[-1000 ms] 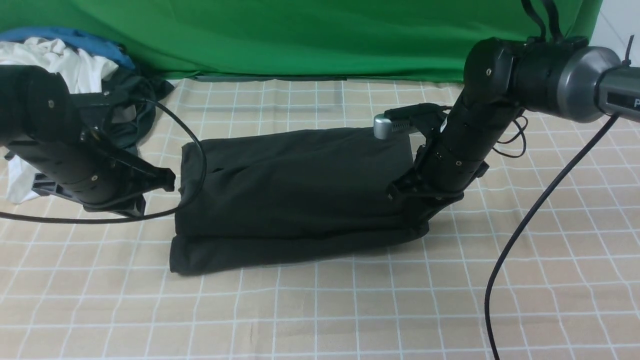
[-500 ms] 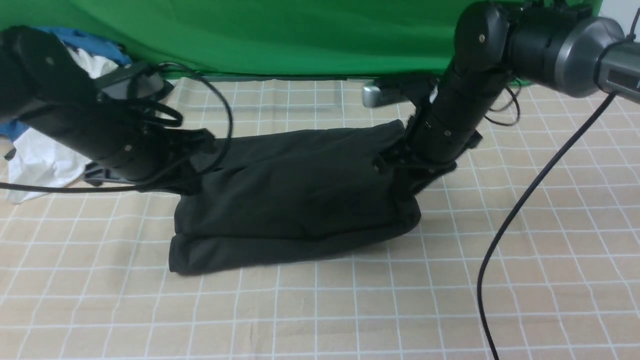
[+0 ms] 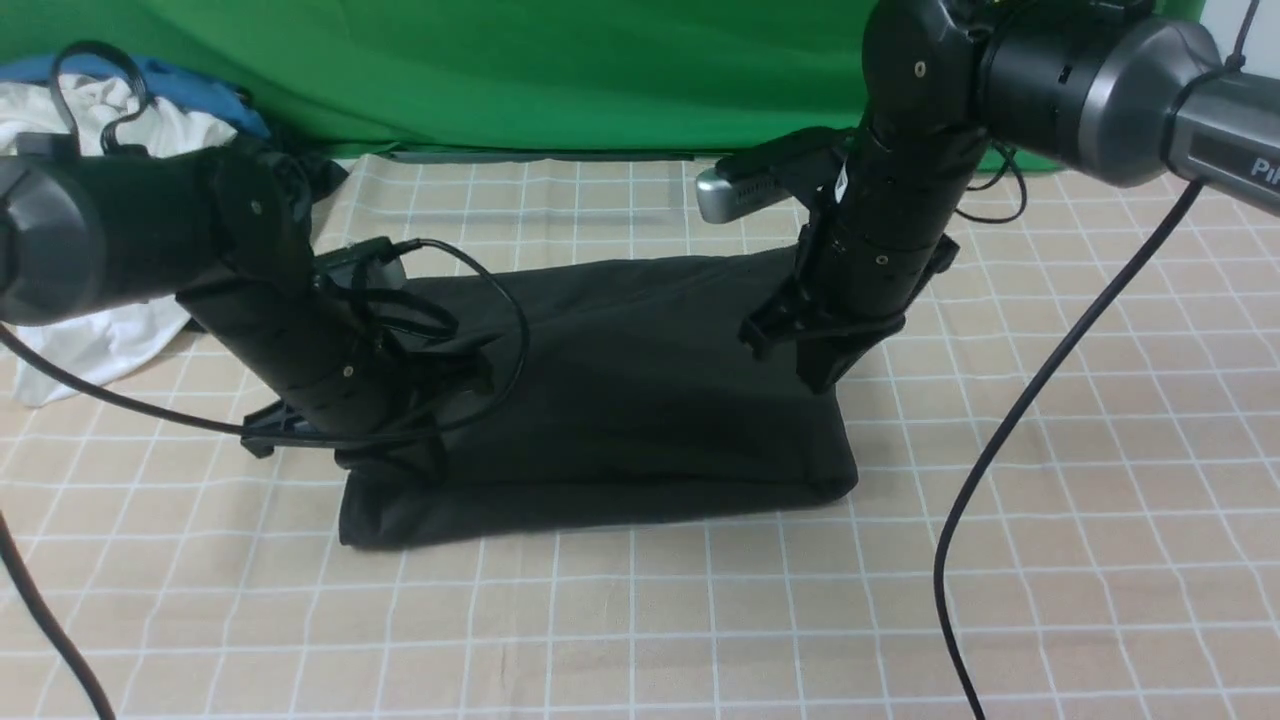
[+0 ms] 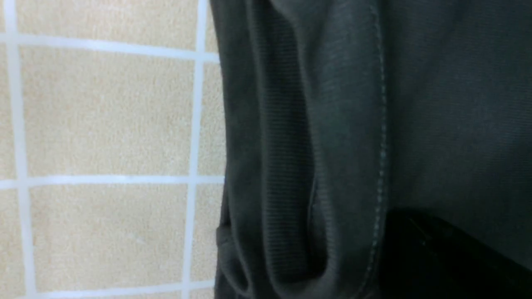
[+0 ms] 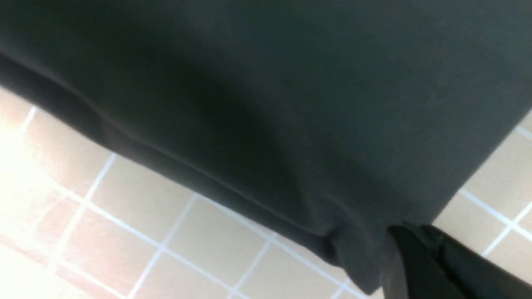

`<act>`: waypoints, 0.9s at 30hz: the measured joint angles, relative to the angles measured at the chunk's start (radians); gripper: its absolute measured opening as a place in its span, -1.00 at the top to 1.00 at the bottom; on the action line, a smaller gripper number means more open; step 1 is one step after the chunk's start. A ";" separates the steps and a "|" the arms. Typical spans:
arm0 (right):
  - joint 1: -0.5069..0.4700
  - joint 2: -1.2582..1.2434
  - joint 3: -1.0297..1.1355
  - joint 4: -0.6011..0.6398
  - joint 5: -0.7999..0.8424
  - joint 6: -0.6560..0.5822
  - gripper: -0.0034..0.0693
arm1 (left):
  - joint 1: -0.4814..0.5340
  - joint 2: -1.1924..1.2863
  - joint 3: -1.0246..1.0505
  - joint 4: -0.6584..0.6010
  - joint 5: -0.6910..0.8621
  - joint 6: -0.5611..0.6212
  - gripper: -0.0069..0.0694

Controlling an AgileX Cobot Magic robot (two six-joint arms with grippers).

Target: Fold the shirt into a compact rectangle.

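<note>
**Both tools are shut at the folded black shirt's two ends**

The shirt (image 3: 640, 390) lies as a thick folded bundle on the checked cloth (image 3: 640, 620) covering the counter, between the two tools. The left tool (image 3: 395, 460) is pressed together on the shirt's left end, low against the bundle's near corner; its wrist view shows a stitched hem and a ribbed band (image 4: 286, 166) of black fabric right under it, with the checked cloth just beside that edge. The right tool (image 3: 815, 375) is pressed together too, held empty above the shirt's right end. This edge lies down on the counter, with the tool above it. In the right wrist view one dark fingertip (image 5: 419, 265) is over a corner of the fabric, with checked cloth below it. Behind the left tool, well apart from the shirt, sits a heap of white and blue clothes (image 3: 120, 120) against the green backdrop (image 3: 560, 70).
</note>
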 joint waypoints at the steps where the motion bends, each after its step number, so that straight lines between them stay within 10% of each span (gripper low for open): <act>1: 0.000 0.000 0.000 0.044 -0.008 -0.018 0.81 | 0.000 0.000 0.000 0.008 0.000 -0.001 0.78; 11: 0.060 0.103 -0.003 0.367 -0.176 -0.160 0.81 | 0.000 0.000 0.000 0.152 0.005 -0.098 0.78; 27: 0.062 0.146 -0.007 0.199 -0.032 -0.146 0.81 | 0.004 -0.069 -0.003 0.170 0.024 -0.110 0.78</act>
